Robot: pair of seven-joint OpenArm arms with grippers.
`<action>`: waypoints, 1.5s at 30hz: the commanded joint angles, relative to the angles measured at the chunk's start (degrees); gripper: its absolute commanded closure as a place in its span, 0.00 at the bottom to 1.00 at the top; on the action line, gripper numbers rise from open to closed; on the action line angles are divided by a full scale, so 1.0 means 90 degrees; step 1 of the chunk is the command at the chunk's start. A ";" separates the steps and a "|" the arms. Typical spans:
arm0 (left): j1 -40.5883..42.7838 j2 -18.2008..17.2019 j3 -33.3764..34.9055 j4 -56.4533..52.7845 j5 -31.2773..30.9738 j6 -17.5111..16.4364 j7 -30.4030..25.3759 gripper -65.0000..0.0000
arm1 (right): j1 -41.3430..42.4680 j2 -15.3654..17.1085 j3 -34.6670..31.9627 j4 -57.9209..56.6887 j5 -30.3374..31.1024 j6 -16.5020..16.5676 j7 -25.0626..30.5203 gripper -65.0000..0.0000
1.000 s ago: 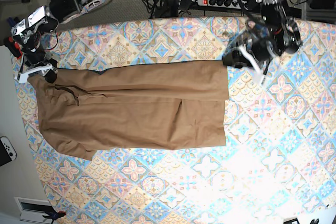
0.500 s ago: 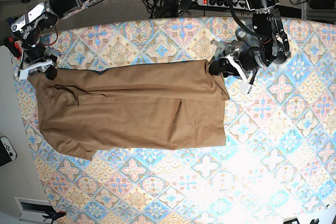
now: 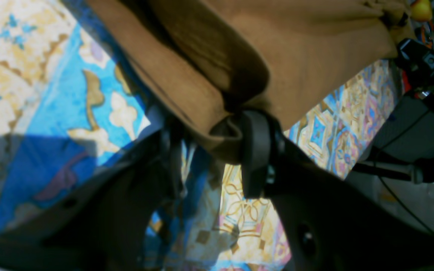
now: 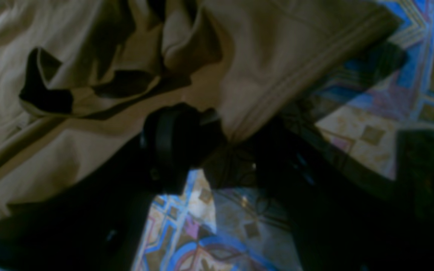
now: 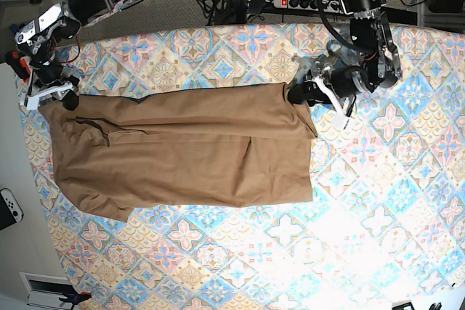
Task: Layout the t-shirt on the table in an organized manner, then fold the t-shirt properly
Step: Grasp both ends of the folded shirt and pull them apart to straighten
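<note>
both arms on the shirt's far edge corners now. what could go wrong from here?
1. The left gripper pinches only a small bunched nub of the t-shirt; it may slip out under tension.
2. At the right gripper the cloth is crumpled in several layers, so a lift could drag extra layers and spoil the fold.
3. The shirt's corner by the right gripper sits near the table edge, so a pull that way may hang it off.

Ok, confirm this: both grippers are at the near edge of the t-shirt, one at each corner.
Wrong edge. In the base view the left gripper and right gripper are at the far edge of the t-shirt, one at each corner.
</note>
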 commanded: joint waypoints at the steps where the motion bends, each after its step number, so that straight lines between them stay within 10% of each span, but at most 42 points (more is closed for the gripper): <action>1: -0.0105 0.0010 0.0016 0.0084 -0.0212 -0.0062 -0.0031 0.65 | 0.0026 0.0085 0.0004 0.0077 -0.0123 -0.0013 -0.0089 0.58; 9: -0.0193 0.0039 0.0036 0.0093 -0.0027 -0.0062 -0.0031 0.68 | 0.0026 0.0212 0.0004 0.0077 -0.0123 -0.0013 -0.0119 0.63; 13: -0.0213 0.0049 0.0046 0.0093 0.0403 -0.0062 -0.0031 1.00 | 0.0026 0.0261 -0.0006 0.0077 -0.0123 -0.0013 -0.0128 0.90; 15: -0.0203 0.0049 0.0046 0.0093 0.0598 -0.0062 -0.0031 1.00 | 0.0026 0.0271 -0.0006 0.0077 -0.0123 -0.0013 -0.0128 1.00; 45: 0.0461 -0.0361 -0.0472 0.1383 0.2034 -0.0062 0.1043 1.00 | 0.0016 0.0398 -0.0006 0.0067 -0.0123 -0.0013 -0.0480 1.00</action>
